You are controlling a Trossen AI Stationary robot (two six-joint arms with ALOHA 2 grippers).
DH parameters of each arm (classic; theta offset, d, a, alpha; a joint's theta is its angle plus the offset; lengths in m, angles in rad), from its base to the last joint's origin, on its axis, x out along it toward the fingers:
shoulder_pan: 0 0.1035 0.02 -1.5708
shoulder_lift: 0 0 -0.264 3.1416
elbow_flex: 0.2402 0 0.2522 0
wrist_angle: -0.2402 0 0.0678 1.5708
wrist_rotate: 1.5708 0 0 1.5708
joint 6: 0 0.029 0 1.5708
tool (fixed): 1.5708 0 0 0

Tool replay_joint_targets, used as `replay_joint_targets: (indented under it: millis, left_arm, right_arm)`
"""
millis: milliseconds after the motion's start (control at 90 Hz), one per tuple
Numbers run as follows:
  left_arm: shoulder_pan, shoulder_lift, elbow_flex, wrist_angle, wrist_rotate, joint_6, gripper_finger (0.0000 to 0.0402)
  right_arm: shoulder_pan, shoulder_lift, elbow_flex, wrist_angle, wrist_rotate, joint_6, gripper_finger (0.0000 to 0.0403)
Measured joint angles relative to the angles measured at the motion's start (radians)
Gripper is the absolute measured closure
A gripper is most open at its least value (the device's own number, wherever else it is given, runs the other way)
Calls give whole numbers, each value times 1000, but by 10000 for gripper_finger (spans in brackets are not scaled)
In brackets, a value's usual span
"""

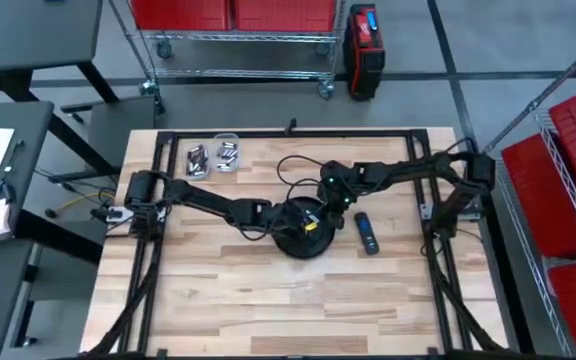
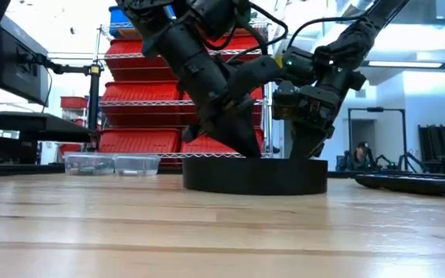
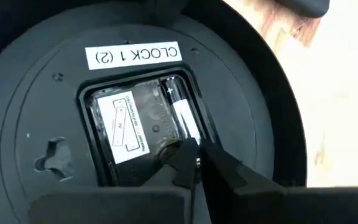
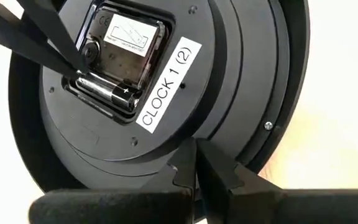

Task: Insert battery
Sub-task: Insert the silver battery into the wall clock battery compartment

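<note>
From above, we see the black clock (image 1: 303,232) lying face down near the middle of the desk (image 1: 218,300), both arms meeting over it so that its back is mostly hidden. A dark remote (image 1: 367,233) lies just at its three o'clock, and two clear tubs (image 1: 213,155) sit toward eleven o'clock.

At desk level the clock's rim blocks the pincer tips; we cannot make out the battery here.

In the left wrist view, the left pincer (image 3: 194,163) is clenched, its tips pressing the end of the battery (image 3: 182,115) (already lying in its bay beside the label).

In the right wrist view, the right pincer (image 4: 196,163) is clenched on nothing, just above the clock's edge.
</note>
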Motion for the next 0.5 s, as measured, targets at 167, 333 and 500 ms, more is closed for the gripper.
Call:
replay_joint_targets:
  millis: [167,333,500]
  left_arm:
    - [3,0,1,-15,-1,8,401]
    - [3,14,5,-39,-7,11,401]
    - [2,40,5,-20,-25,-10,401]
  right_arm:
    - [0,0,0,0,1,0,403]
    - [0,0,0,1,4,0,403]
    - [1,0,0,0,6,1,403]
